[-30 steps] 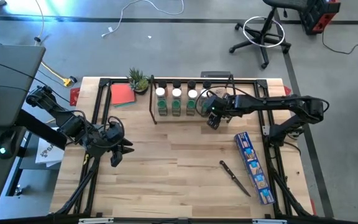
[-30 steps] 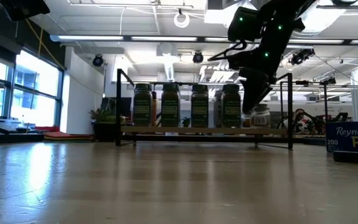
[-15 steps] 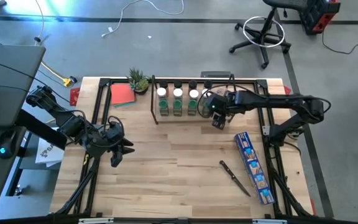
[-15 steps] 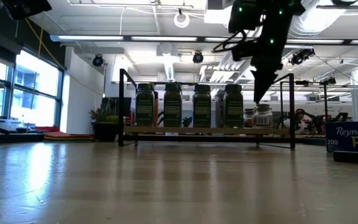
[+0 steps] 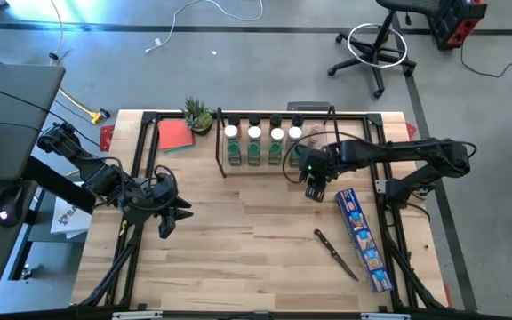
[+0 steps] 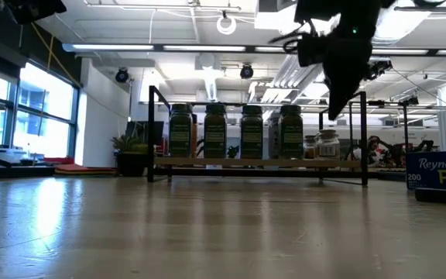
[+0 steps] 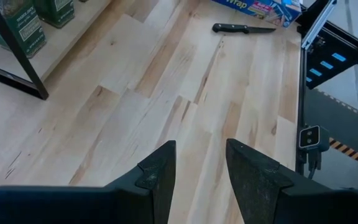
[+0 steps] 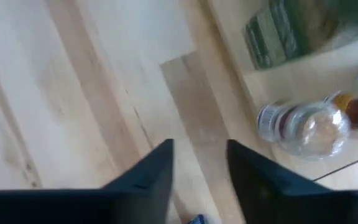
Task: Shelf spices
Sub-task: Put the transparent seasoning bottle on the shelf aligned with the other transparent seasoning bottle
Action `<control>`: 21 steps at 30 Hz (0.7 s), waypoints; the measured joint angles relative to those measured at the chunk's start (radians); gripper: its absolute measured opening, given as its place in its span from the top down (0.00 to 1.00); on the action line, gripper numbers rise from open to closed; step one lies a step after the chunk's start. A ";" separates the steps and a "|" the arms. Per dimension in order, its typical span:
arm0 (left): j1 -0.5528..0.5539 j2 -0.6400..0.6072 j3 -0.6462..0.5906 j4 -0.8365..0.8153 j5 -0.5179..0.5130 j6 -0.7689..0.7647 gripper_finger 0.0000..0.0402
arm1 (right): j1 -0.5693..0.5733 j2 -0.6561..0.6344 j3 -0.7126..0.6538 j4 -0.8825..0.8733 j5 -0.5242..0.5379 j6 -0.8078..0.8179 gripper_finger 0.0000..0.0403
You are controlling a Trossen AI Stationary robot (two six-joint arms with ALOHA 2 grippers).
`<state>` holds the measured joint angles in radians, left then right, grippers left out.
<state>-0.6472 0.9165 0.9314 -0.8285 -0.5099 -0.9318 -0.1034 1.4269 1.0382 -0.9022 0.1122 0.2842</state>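
The shelf (image 5: pixel 269 153) (image 6: pixel 254 162) stands at the table's far middle. On its board stand the spices: green-labelled jars (image 5: pixel 254 135) (image 6: pixel 214 132) with white caps in a row, black-capped ones behind them, and small clear jars (image 6: pixel 327 145) (image 8: pixel 309 127) at its right end. My right gripper (image 5: pixel 315 191) (image 8: pixel 201 143) hangs just near of the shelf's right end, pointing steeply down, open, with bare table between its fingers. My left gripper (image 5: pixel 174 222) (image 7: pixel 201 146) waits open over the table's left part, holding nothing.
A long blue box (image 5: pixel 363 240) (image 6: pixel 440 174) lies along the right side, with a black-handled knife (image 5: pixel 336 253) (image 7: pixel 244 28) beside it. A red pad (image 5: pixel 176 135) and a small plant (image 5: pixel 198 114) sit at the far left. A black frame (image 5: pixel 140 178) edges the table.
My right gripper has drawn back from the small jars at the shelf's right end, rising and going toward the table's near edge, and has tipped to point more steeply down. The small jars stay standing on the shelf.
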 joint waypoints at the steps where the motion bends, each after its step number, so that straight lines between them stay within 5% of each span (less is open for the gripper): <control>1: 0.000 0.000 0.000 0.003 0.001 0.000 0.66 | -0.002 0.000 -0.019 0.024 0.011 0.011 0.83; 5: 0.000 0.001 0.000 0.012 0.002 0.000 0.66 | -0.032 0.000 -0.088 0.141 0.036 0.026 0.98; 21: 0.000 0.000 0.000 0.018 0.026 -0.032 0.66 | -0.139 0.000 -0.138 0.204 0.095 0.022 0.96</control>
<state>-0.6472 0.9169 0.9314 -0.8109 -0.4842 -0.9637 -0.2421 1.4273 0.9004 -0.6978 0.2073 0.3064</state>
